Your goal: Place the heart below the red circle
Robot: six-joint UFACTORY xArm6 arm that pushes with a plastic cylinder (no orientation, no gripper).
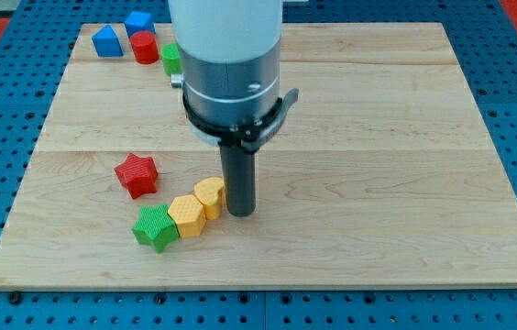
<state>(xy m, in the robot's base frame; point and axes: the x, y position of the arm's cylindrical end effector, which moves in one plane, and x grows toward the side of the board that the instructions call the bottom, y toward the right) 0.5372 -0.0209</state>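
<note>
The yellow heart (210, 195) lies at the lower middle of the wooden board (378, 137). My tip (240, 213) is right against the heart's right side. The red circle (145, 47) stands at the view's top left, far from the heart. A yellow hexagon (187, 215) touches the heart's lower left, and a green star (155, 226) sits just left of the hexagon.
A red star (136, 174) lies left of the heart. At the top left, a blue block (107, 41) and a blue cube (138, 21) sit by the red circle; a green block (172, 58) is partly hidden behind the arm.
</note>
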